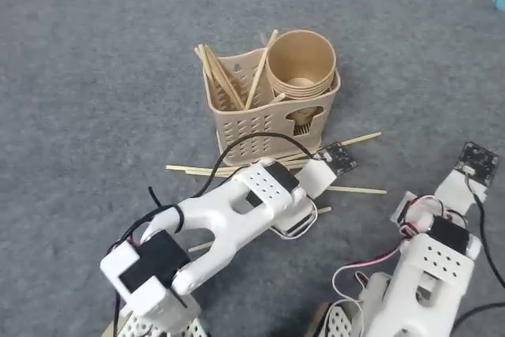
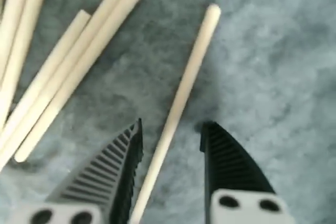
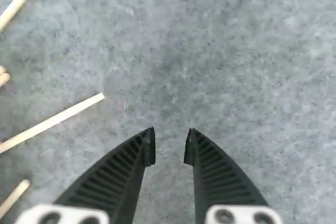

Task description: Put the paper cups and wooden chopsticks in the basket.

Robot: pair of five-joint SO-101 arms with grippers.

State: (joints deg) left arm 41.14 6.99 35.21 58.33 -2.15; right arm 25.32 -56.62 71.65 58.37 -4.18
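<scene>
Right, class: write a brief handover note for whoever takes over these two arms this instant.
Left gripper open, jaws either side of one loose chopstick on the mat.
Right gripper open, empty, over bare mat.
Done: paper cups stacked in the basket, several chopsticks in its other compartment.
Left: the scattered chopsticks lying in front of the basket.

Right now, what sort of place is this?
Probably a tabletop robot practice bench: a grey felt-like mat as work surface, a white left arm and right arm side by side, a basket holding paper cups, wooden chopsticks strewn nearby.
</scene>
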